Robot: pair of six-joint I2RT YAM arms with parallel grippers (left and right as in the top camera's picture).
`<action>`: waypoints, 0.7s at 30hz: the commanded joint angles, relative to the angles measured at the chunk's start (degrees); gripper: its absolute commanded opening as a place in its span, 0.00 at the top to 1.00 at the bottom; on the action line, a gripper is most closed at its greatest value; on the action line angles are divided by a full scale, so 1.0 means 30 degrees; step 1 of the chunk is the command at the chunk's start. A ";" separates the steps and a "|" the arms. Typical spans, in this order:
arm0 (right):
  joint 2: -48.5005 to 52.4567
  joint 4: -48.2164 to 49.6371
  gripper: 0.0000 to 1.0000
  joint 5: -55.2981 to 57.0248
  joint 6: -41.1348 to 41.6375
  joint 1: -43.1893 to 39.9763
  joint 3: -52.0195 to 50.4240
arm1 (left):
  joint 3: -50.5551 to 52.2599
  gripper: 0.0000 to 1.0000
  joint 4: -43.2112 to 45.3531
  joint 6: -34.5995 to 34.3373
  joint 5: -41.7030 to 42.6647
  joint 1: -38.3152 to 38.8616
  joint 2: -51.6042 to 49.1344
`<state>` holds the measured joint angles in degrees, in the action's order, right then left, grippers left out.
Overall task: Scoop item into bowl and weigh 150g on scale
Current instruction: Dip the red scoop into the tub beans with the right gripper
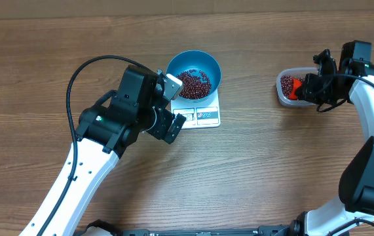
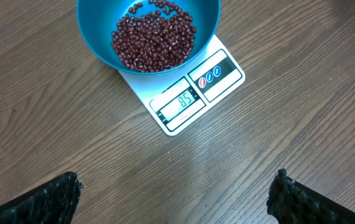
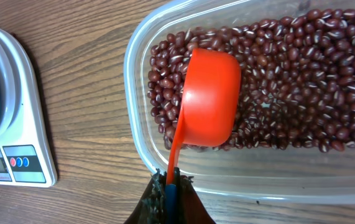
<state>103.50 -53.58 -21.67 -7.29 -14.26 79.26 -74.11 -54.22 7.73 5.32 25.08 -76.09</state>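
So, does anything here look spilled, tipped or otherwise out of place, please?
Nothing stands out. All beans sit in the blue bowl or the clear tub; the bowl is upright on the scale, and the right gripper holds the orange scoop in the tub.

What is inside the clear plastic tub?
Red-brown beans and an orange scoop, its handle in the shut right gripper. The scoop's cup hides whatever lies beneath it.

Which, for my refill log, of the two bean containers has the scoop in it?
The clear tub, with the scoop; the blue bowl on the scale holds only beans.
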 commanded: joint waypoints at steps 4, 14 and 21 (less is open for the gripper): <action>0.0058 0.0189 0.96 -0.1770 0.0000 -0.0663 -0.0401 | 0.0160 0.01 0.0022 0.0350 -0.0138 -0.0015 0.0153; 0.0058 0.0131 0.96 -0.4109 -0.0029 -0.1909 -0.0736 | 0.0160 0.00 0.0022 0.0350 -0.0138 -0.0015 0.0153; 0.0066 0.0262 0.97 -0.4124 -0.0007 -0.1916 -0.1027 | 0.0160 0.00 0.0022 0.0350 -0.0138 -0.0015 0.0153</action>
<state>103.53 -53.10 -31.77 -7.29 -20.05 76.55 -74.11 -54.22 7.73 5.32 25.08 -76.09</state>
